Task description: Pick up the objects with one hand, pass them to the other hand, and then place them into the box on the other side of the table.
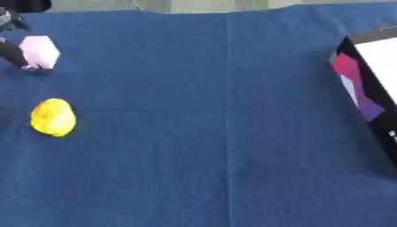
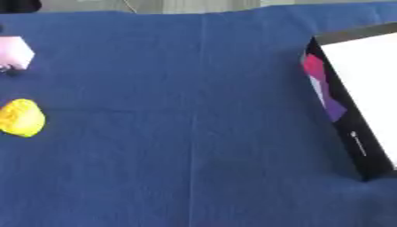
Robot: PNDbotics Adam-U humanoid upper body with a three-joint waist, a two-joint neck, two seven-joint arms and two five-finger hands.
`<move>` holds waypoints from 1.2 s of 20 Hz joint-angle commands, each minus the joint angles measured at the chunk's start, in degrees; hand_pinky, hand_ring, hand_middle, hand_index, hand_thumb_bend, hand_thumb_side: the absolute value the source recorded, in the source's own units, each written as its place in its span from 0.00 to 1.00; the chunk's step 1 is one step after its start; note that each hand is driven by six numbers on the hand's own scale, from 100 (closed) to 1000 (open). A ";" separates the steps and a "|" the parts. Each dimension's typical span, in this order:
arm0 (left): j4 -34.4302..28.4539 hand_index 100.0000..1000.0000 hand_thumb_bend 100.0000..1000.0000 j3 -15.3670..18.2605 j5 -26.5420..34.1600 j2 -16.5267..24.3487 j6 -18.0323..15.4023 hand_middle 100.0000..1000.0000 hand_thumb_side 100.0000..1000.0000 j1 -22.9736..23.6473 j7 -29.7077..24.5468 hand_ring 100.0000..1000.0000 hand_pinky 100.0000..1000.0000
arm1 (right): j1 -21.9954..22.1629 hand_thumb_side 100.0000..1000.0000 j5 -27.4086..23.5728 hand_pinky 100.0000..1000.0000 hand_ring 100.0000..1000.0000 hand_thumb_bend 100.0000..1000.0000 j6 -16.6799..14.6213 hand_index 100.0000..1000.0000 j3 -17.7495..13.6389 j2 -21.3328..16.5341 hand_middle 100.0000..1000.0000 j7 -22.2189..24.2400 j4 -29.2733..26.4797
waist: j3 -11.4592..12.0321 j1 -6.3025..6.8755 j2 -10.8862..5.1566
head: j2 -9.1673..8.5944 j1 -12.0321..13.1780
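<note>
1. The pale pink, blocky object with flat faces (image 1: 40,51) sits at the far left of the tabletop, and the robot's left hand (image 1: 13,52) is against its left side. Only dark fingers (image 1: 18,59) show at the edge of the left eye view, one reaching to the block's lower corner, another held apart above its upper left. I cannot tell whether the lower one is curled round it or merely touching it.
2. The lumpy yellow, lemon-like rounded object (image 1: 52,117) lies nearer the robot, on the same left side, well apart from the pink block and untouched.
3. The dark blue cloth covering the tabletop (image 1: 225,133) is bare across its middle, where a handover would likely take place.
4. The black-walled box with a white floor and pink and purple printing on its side (image 2: 341,111) stands at the right edge, well apart from both objects.
5. The right hand shows in neither view.
6. Judged risks from here: the block's flat, smooth-looking faces could slip or twist out if the fingers bear only on a corner. The block might tip toward the yellow object. With the receiving hand out of sight, a poorly timed handover over the open cloth could drop it short of the box.
</note>
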 commanded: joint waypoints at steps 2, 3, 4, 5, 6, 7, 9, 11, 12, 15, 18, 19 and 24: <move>0.19 0.77 0.73 0.55 0.00 2.49 0.14 0.77 0.00 -0.22 0.57 0.83 0.81 | 0.17 0.42 0.45 0.87 1.00 0.00 0.32 1.00 0.29 -0.17 0.90 0.36 -0.54 | -0.22 0.76 0.03 | -0.61 0.27; 0.31 0.77 0.72 0.52 0.10 2.42 0.13 0.77 0.00 -0.17 0.65 0.83 0.81 | 0.14 0.42 0.49 0.87 1.00 0.00 0.31 1.00 0.32 -0.13 0.90 0.38 -0.54 | -0.30 0.78 0.08 | -0.65 0.31; 0.46 0.77 0.71 0.49 0.18 2.37 0.15 0.77 0.00 -0.14 0.64 0.83 0.81 | 0.11 0.42 0.52 0.87 1.00 0.00 0.29 1.00 0.35 -0.12 0.90 0.39 -0.54 | -0.36 0.79 0.12 | -0.68 0.35; 0.61 0.77 0.70 0.48 0.25 2.33 0.19 0.77 0.00 -0.11 0.53 0.83 0.81 | 0.08 0.42 0.54 0.87 1.00 0.00 0.24 1.00 0.38 -0.11 0.90 0.42 -0.54 | -0.42 0.80 0.16 | -0.73 0.39; 0.75 0.77 0.70 0.47 0.31 2.30 0.26 0.77 0.00 -0.09 0.39 0.83 0.81 | 0.07 0.42 0.55 0.87 1.00 0.00 0.20 1.00 0.41 -0.11 0.90 0.45 -0.54 | -0.49 0.82 0.19 | -0.77 0.41; 0.91 0.76 0.69 0.44 0.30 2.27 0.35 0.77 0.00 -0.05 0.19 0.83 0.81 | 0.05 0.42 0.57 0.87 1.00 0.00 0.20 1.00 0.42 -0.09 0.90 0.47 -0.54 | -0.54 0.84 0.23 | -0.77 0.42; 1.14 0.75 0.66 0.40 0.20 2.19 0.46 0.76 0.00 -0.05 -0.19 0.82 0.81 | 0.03 0.42 0.62 0.87 1.00 0.00 0.22 1.00 0.44 -0.02 0.90 0.51 -0.54 | -0.62 0.85 0.29 | -0.73 0.49; 1.26 0.74 0.65 0.42 0.21 2.04 0.46 0.75 0.00 -0.06 -0.39 0.82 0.81 | 0.02 0.42 0.72 0.87 1.00 0.00 0.26 1.00 0.47 0.05 0.90 0.55 -0.54 | -0.68 0.86 0.34 | -0.72 0.56; 1.34 0.74 0.64 0.40 0.31 1.97 0.41 0.75 0.00 -0.04 -0.58 0.82 0.81 | 0.01 0.42 0.76 0.87 1.00 0.00 0.26 1.00 0.50 0.07 0.90 0.57 -0.54 | -0.72 0.87 0.36 | -0.73 0.57; 1.73 0.71 0.62 0.24 0.59 1.84 0.45 0.73 0.00 -0.04 -1.85 0.80 0.79 | 0.05 0.41 0.82 0.87 1.00 0.00 0.20 1.00 0.47 0.14 0.90 0.53 -0.54 | -0.65 0.76 0.40 | -0.49 0.64; 1.77 0.67 0.62 0.12 0.09 1.83 0.85 0.70 0.00 -0.14 -2.98 0.78 0.78 | 0.17 0.42 0.97 0.87 1.00 0.00 0.23 1.00 0.45 0.28 0.90 0.47 -0.54 | -0.55 0.73 0.37 | -0.28 0.68; 1.76 0.66 0.61 0.10 -0.19 1.81 0.99 0.68 0.00 -0.15 -3.19 0.77 0.78 | 0.17 0.42 0.98 0.87 1.00 0.00 0.26 1.00 0.45 0.30 0.91 0.46 -0.54 | -0.52 0.73 0.34 | -0.21 0.69; 1.68 0.61 0.57 0.17 -0.70 1.57 1.34 0.59 0.00 -0.31 -4.02 0.73 0.75 | 0.31 0.41 0.87 0.87 1.00 0.00 0.18 1.00 0.45 0.22 0.91 0.44 -0.54 | -0.46 0.68 0.17 | 0.07 0.91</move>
